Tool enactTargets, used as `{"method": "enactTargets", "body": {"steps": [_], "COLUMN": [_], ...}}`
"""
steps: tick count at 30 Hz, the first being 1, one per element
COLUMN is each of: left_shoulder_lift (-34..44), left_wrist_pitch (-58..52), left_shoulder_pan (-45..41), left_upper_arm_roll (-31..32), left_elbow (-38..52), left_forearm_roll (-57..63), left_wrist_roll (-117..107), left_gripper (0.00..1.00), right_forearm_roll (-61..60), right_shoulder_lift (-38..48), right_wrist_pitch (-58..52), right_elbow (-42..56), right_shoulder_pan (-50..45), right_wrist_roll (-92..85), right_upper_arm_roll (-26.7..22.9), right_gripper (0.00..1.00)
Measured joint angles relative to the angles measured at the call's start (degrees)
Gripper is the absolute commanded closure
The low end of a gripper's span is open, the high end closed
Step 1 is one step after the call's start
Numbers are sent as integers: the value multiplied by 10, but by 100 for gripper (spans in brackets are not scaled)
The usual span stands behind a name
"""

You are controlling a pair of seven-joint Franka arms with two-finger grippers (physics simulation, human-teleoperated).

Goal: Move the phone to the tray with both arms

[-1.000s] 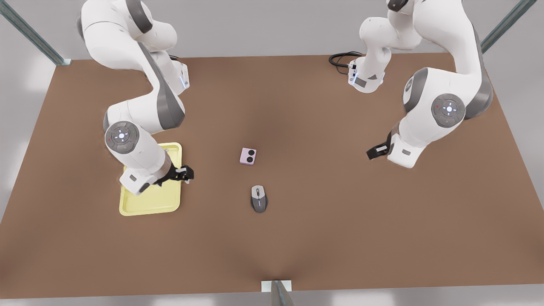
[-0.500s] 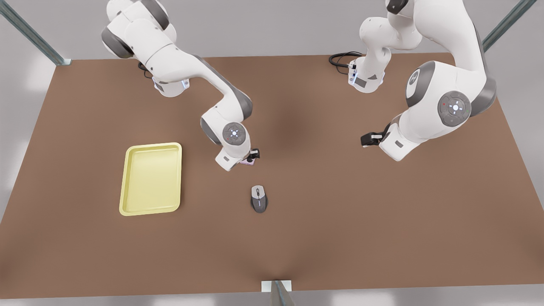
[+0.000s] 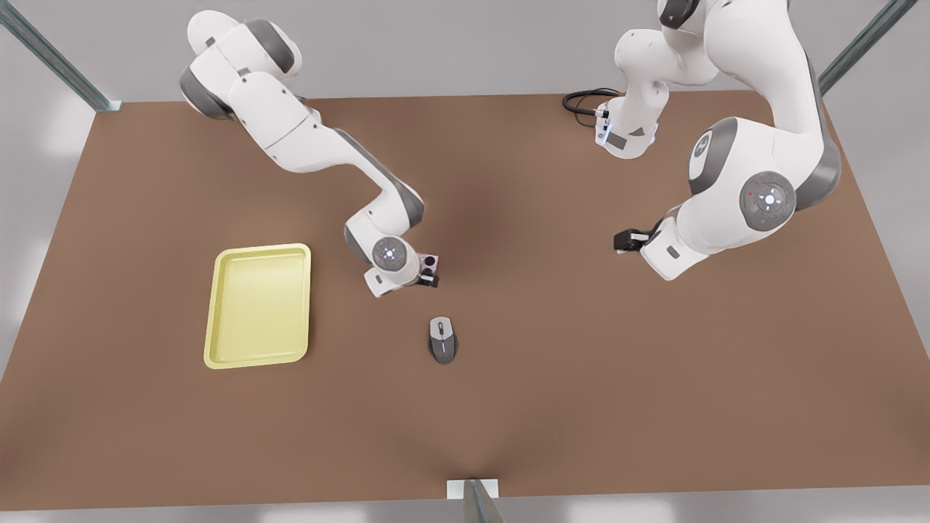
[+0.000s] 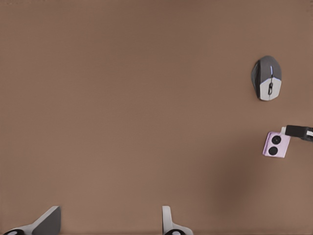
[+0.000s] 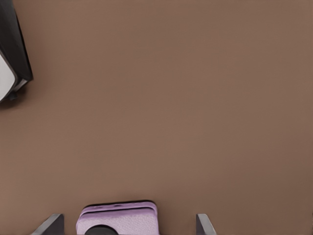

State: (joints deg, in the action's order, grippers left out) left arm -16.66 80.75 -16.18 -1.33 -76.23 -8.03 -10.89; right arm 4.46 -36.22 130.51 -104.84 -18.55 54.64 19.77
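Phone (image 5: 117, 218) sits mid-desk btwn your right gripper's (image 5: 128, 226) open fingers, nothing gripped yet; left gripper (image 4: 108, 226) waits open.

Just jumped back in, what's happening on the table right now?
The right claw is down at the phone in the middle of the table, open, its fingers on either side of it; the phone isn't gripped yet. The left claw waits open, off to the front view's right. The tray sits to the front view's left, and a grey mouse lies near the phone.
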Motion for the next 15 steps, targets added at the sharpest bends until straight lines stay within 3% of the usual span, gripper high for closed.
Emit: {"method": "enactTargets", "body": {"steps": [15], "left_shoulder_lift": [0], "left_wrist_pitch": [6], "left_shoulder_pan": [0], "left_upper_arm_roll": [0], "left_elbow": [2], "left_forearm_roll": [0], "left_wrist_roll": [28], "left_gripper": [0], "right_forearm_roll": [7], "right_shoulder_lift": [-11], "right_wrist_pitch": [30], "right_elbow": [-26], "right_shoulder_pan": [-20], "right_wrist_roll": [-29], "right_upper_arm_roll": [18], "right_gripper": [0]}}
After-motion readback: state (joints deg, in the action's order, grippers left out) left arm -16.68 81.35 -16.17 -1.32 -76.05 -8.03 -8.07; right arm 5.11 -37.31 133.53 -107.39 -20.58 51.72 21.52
